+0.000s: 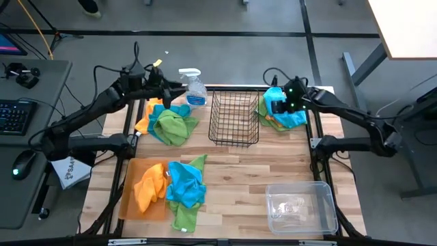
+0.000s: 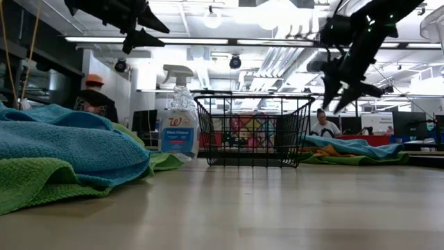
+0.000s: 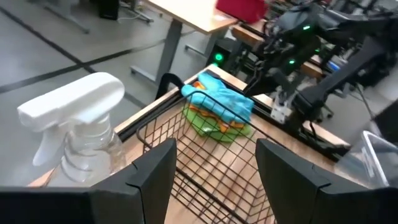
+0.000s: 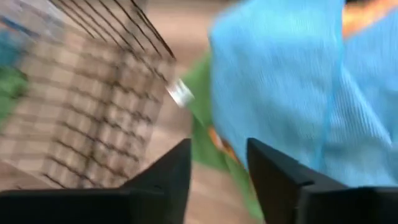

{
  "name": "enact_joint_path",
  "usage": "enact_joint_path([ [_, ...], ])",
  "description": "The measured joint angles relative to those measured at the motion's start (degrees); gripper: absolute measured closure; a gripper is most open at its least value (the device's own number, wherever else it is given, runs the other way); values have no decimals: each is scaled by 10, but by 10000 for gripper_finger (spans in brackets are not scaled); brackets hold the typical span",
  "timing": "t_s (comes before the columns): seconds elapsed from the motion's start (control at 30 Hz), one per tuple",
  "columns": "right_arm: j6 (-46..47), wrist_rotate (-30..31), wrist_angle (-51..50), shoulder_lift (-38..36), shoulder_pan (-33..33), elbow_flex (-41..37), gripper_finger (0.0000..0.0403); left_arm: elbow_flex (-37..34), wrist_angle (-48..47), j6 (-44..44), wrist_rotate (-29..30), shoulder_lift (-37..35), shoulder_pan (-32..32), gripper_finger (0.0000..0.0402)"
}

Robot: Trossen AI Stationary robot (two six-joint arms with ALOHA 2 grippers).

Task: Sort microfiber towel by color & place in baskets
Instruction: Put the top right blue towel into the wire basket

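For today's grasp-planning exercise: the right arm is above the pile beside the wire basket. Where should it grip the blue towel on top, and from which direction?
Grip the raised fold of the blue towel from straight above. It lies crumpled on top of the green and orange cloths, so a top pinch on the bunched ridge should lift it alone. The right gripper hangs over it, fingers open; the black wire basket blocks a sideways approach from that side.

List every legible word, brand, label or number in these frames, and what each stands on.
"W" in red script, a brand logo: on the spray bottle label, low view.
"Glass Cleaner": same label, only roughly readable; the smaller print is too blurred.
"SA...": on a white box beside the table, cut off by the left arm's base.
Nothing else legible.
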State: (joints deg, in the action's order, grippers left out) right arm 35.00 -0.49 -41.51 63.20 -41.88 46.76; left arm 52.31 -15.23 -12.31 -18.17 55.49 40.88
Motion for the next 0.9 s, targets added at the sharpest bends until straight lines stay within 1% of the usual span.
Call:
enact_joint_path([
  [0.1,23,-1,-33,20,8,-1,200,0,0,16,-3,2,3,193],
  [0.17,28,13,-21,38,13,-1,178,0,6,29,-2,4,7,193],
  [0.23,47,37,11,57,15,-1,167,0,23,30,-2,8,11,193],
  [0.37,82,72,65,100,15,-1,164,0,49,14,-2,14,16,193],
  [0.43,98,78,75,121,15,-1,166,0,51,6,-2,13,16,193],
  [0.57,100,78,99,152,15,-1,172,0,53,4,1,13,16,193],
  [0.63,95,88,101,163,15,-1,176,0,53,4,5,13,16,193],
  [0.7,85,109,90,176,15,-1,185,0,54,4,6,13,16,193],
  [0.77,69,129,84,188,15,-1,205,0,67,2,6,13,16,193],
  [0.83,56,140,85,198,16,-1,247,0,87,-12,7,13,16,193],
  [0.9,36,147,88,199,18,-1,312,0,114,-27,7,13,16,193],
])
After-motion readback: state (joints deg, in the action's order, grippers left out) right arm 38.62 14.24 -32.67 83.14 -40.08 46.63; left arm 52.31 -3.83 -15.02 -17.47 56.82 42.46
